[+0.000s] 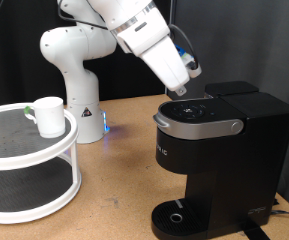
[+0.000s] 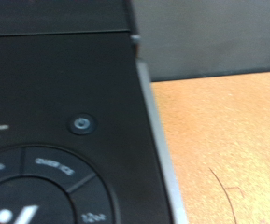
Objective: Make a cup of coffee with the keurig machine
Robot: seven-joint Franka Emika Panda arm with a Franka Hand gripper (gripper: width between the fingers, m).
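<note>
The keurig machine [image 1: 219, 155] is a black boxy coffee maker with a silver-grey arched lid handle, at the exterior view's right; its lid is down and its round drip tray [image 1: 177, 216] is bare. The white cup [image 1: 49, 115] stands on the top shelf of a white round rack, at the exterior view's left. My gripper [image 1: 180, 91] hangs just above the machine's top, near its front; its fingers are too dark and small to read. The wrist view shows the machine's top panel [image 2: 60, 121] close up, with a round power button [image 2: 80, 124] and a ring of size buttons; no fingers show there.
A white two-tier round rack [image 1: 29, 165] stands at the exterior view's left. The white arm base [image 1: 79, 85] is behind it, with a blue light at its foot. The wooden table [image 1: 119, 175] lies between rack and machine. A black curtain closes the back.
</note>
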